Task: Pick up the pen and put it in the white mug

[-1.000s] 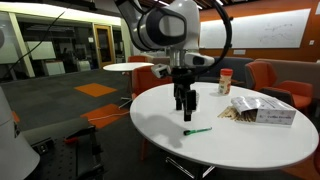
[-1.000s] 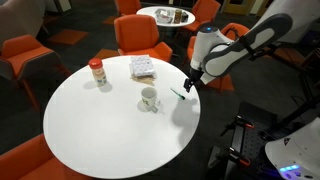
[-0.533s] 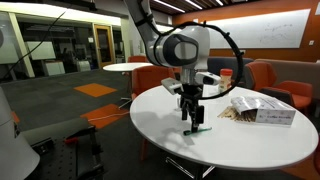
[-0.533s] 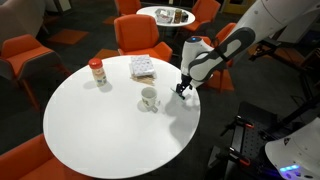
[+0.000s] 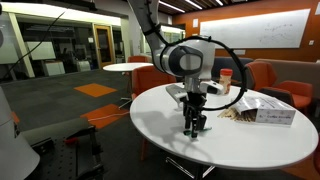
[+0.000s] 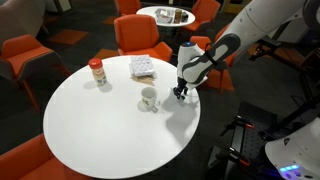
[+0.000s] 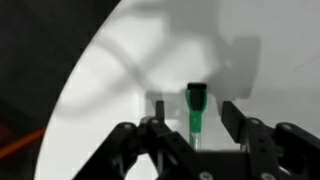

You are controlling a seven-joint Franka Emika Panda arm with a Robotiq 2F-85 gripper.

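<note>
- End effector (image 7: 195, 108) was low over the worktop (image 6: 100, 130), pointing straight down, in both exterior views (image 5: 193, 127).
- Jaws stood wide apart. In the wrist view, one of the fingers (image 7: 232, 118) was on each side of the pen (image 7: 196, 120), with a gap showing on both sides.
- I could not tell whether the fingertips touched the worktop surface.
- Pen lay flat on the white worktop, centred between the fingers. Its body was green, with the darker end pointing toward the wrist camera's side.
- Pen was near the worktop edge. In the exterior views it was mostly hidden by the end effector.
- Mug (image 6: 149, 98) stood upright on the worktop, near the end effector but clearly apart from it, on the side nearer the worktop centre. Nothing could be seen inside it.
- Jar (image 6: 96, 72) with a red lid stood upright well beyond the mug, and it also showed in an exterior view (image 5: 225, 82).
- A flat packet (image 6: 143, 67) lay between jar and end effector, toward the far rim. It also showed in an exterior view (image 5: 262, 110).
</note>
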